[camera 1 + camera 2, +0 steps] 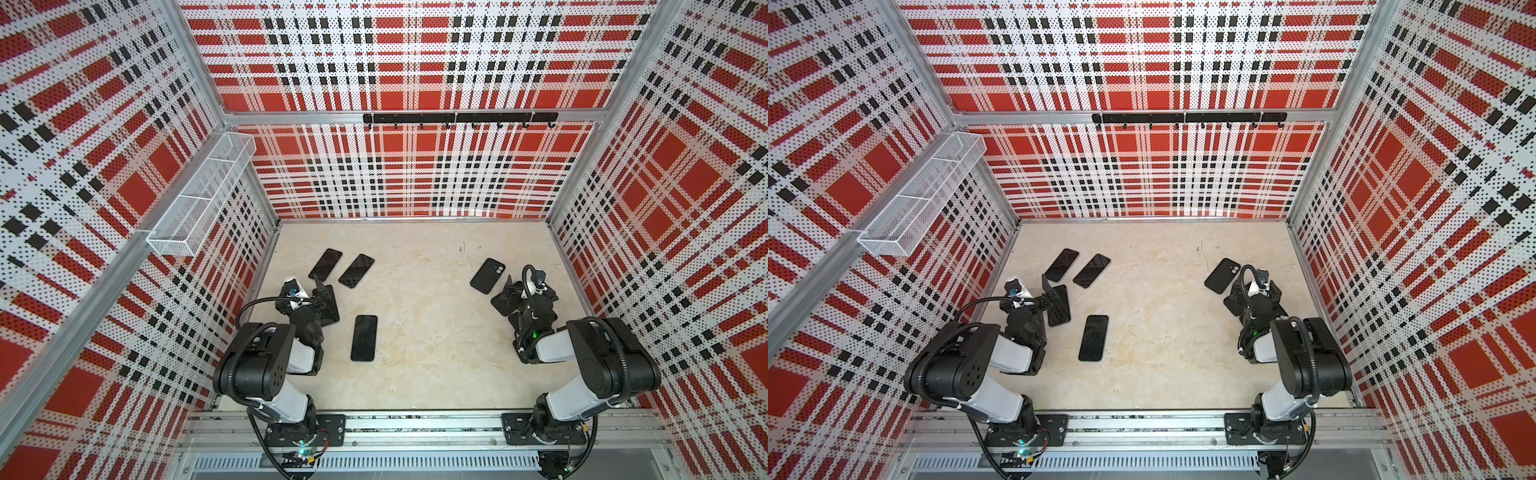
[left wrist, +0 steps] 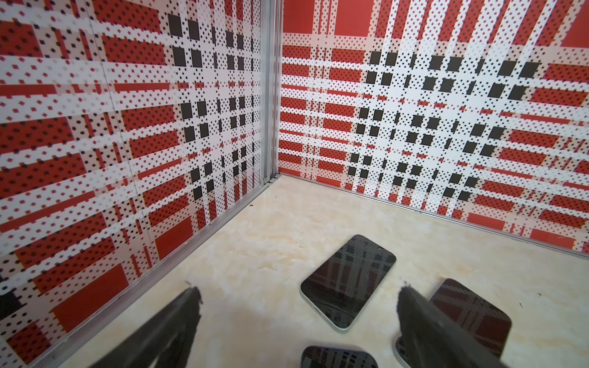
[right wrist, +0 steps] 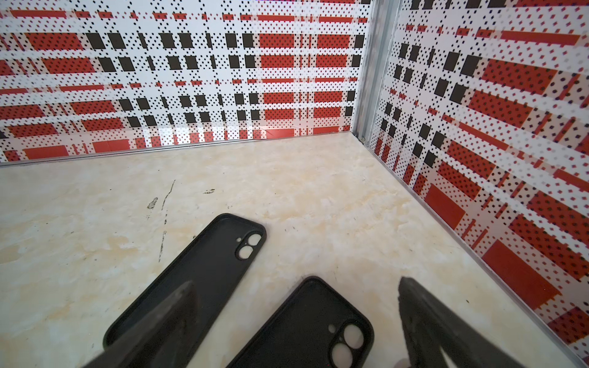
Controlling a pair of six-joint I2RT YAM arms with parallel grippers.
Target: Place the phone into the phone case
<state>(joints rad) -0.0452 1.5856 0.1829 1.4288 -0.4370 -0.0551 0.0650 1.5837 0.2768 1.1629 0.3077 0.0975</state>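
The left fingers (image 2: 175, 328) are held wide apart and empty, well above the tabletop (image 1: 424, 365). One phone (image 2: 347, 282) is seen between their tips, and a second phone (image 2: 471, 315) is partly hidden behind one finger. A third phone (image 2: 338, 357) is cut off at the frame's edge, and whether it is touched cannot be told. Nearer the middle a fourth phone (image 1: 364, 337) is laid alone, screen up. At the right two empty cases are laid out, the far case (image 3: 204, 264) and the near case (image 3: 306, 331), and at least one more is partly hidden under the arm. The right fingers (image 3: 424, 321) are spread over the near case, gripping nothing. No phone has yet been put into a case.

Trouble is to be expected from crowding. The left phones are set close together, so a neighbour could be nudged or two caught at once. A flat, glossy phone offers little edge and could be lost from the fingers. A case could be pushed along the smooth surface if it is not held down.

The tabletop is pale, marbled and scuffed with dark marks (image 3: 165, 204). A wire basket (image 1: 199, 195) is mounted on the left wall (image 1: 83, 166) and a black hook rail (image 1: 459, 118) on the rear wall (image 1: 415, 174). All the walls are covered in red, white and black plaid.
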